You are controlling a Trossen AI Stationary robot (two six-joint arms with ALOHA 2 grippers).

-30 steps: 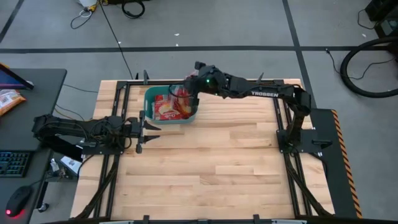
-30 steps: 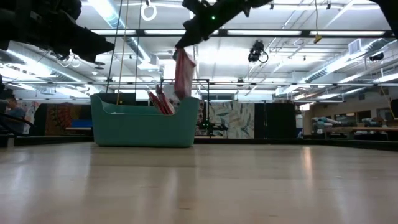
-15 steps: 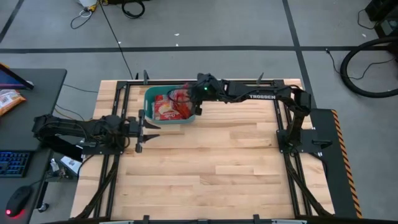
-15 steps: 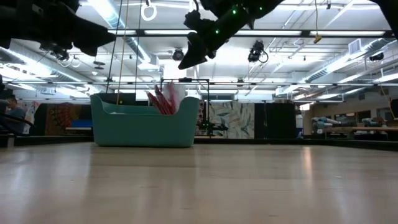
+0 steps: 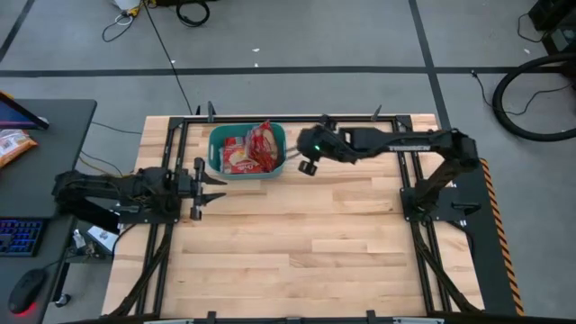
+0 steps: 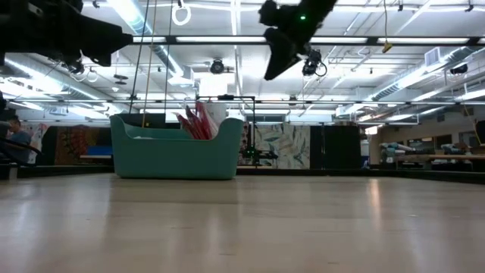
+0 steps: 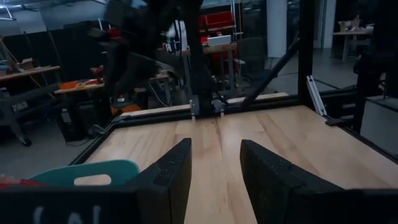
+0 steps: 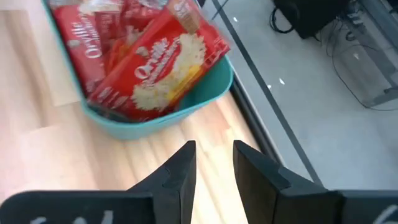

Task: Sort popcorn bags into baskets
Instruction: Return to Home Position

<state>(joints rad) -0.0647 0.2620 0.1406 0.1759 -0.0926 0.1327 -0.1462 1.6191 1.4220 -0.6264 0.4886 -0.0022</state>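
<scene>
**Along the table's far edge: tub heaped, claws empty**

High view. Teal tub [image 5: 215, 148] is set at the far edge, left of centre, heaped with popcorn bags [image 5: 254, 148]. Right gripper [image 5: 290, 158] is poised just beside its right wall, fingers slightly parted, nothing gripped. Left gripper [image 5: 212, 186] is placed near the left edge, fingers spread, empty. Table [image 5: 315, 243]: pale wood planks, black frame. Grey floor, cables [image 5: 193, 11] and a desk [image 5: 54, 117] lie around it.

Low view. Bags are seen standing above the tub's rim. Hall behind is lit by ceiling lights [image 6: 227, 39].

Left wrist view. Only a corner of the tub is shown.

Right wrist view. Topmost bag [image 8: 165, 65] is tilted, one corner over the rim. Risk, as judged: it could be tipped out if brushed by a finger or if the tub is nudged.
</scene>
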